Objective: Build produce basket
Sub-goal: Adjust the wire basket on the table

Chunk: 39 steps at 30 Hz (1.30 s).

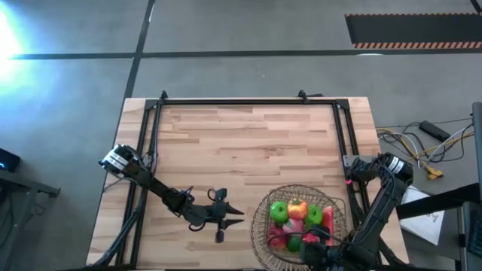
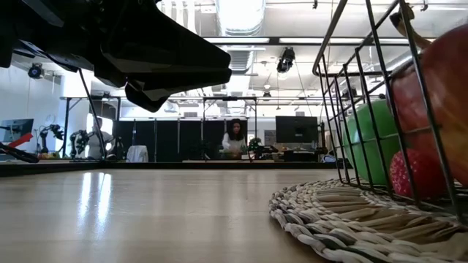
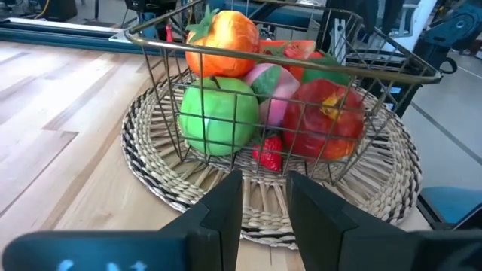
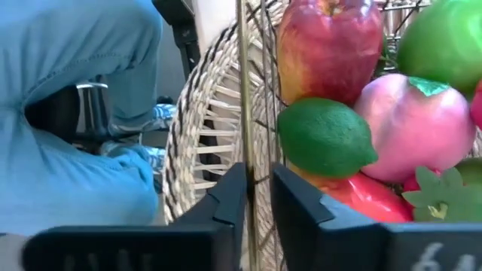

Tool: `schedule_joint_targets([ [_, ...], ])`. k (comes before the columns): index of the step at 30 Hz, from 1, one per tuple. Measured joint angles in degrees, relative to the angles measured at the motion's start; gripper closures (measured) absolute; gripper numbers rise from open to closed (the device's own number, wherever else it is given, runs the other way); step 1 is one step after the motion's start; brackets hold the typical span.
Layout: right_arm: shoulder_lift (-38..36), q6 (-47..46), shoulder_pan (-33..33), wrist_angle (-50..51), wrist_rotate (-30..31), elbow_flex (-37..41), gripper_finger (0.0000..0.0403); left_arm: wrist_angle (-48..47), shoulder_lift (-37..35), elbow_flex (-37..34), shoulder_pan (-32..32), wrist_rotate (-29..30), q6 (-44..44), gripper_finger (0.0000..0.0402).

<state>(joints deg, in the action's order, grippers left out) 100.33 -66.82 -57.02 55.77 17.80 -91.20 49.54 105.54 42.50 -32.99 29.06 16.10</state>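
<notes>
Where any label seems unreadable, basket, produce

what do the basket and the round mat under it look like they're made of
The basket looks like thin metal wire with a coppery sheen, judging by its slim, rigid open grid. The mat looks like woven straw or similar plant fibre, matte and pale: flat strands run in rings with darker bands near the edge. Neither material is certain from looks alone.

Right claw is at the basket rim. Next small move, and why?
Probably open the right claw a little wider and back it off the basket. A rim wire sits between its fingers with only a slim gap, the fruit is already piled inside, and the basket rests on the straw mat.
</notes>
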Motion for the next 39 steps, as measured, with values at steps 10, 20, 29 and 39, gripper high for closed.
schedule_joint_targets([
  [10,-0.26,1.22,0.70,1.40,0.33,-1.55,0.0240,0.01,0.00,0.00,0.15,0.00,0.00,0.0314],
  [20,5.79,14.38,-0.13,-9.77,5.00,-12.96,0.0305,-0.63,0.00,-0.07,0.31,0.00,0.02,0.0314],
  [29,22.97,10.82,-0.26,-2.99,-3.36,-27.10,0.0391,-1.01,0.00,-0.09,0.31,-0.02,0.11,0.0314],
  [39,36.14,4.07,0.15,13.69,-6.72,-37.82,0.0394,-1.01,0.00,0.20,0.63,-0.02,0.04,0.0314],
])
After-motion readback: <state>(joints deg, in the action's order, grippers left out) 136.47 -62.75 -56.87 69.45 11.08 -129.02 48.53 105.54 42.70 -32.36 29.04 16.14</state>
